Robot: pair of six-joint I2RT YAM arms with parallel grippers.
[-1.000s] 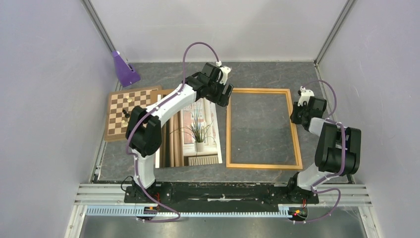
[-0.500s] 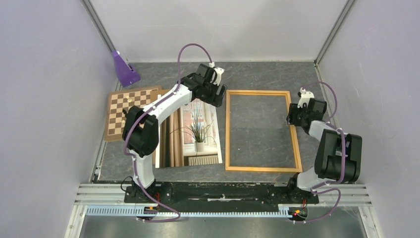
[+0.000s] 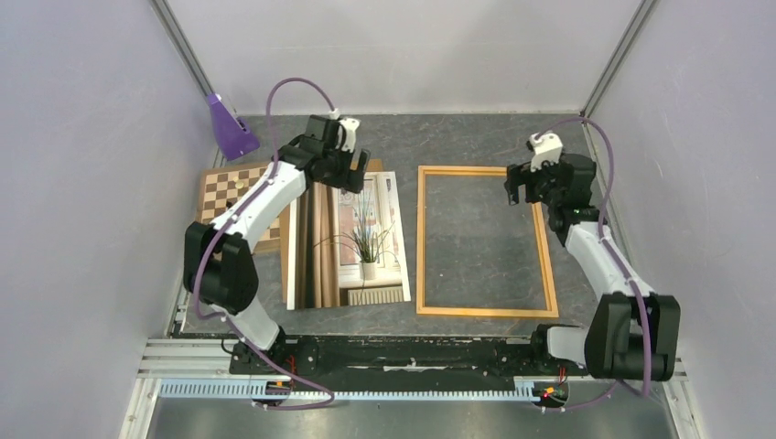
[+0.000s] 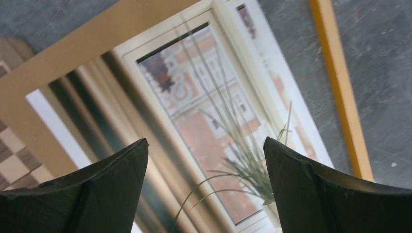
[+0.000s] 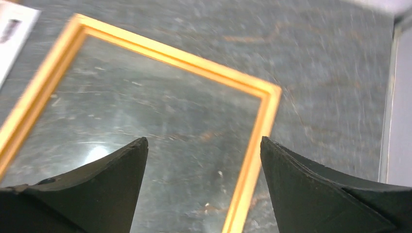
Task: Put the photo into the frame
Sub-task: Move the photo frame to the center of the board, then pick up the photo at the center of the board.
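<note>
The photo lies flat and face up on the table, left of centre, with its long sides running from the near edge toward the far edge. Its potted plant, brown curtains and bright window are all readable from above. It rests on a tan backing board, which shows as a band beyond the photo's far edge.

The frame lies flat just beside the photo on its right, apart from it by a narrow strip of table and parallel to it. The grey tabletop shows inside its 4 orange rails, so the photo is not yet in it.

The left gripper hovers over the far end of the photo. In the left wrist view its 2 fingers stand wide apart with nothing between them. The right gripper hangs over the frame's far right corner; its fingers are likewise spread wide and hold nothing.

Further left, a brown-and-white chessboard lies near the table's left edge, partly under the backing board. A purple object stands in the far left corner.
</note>
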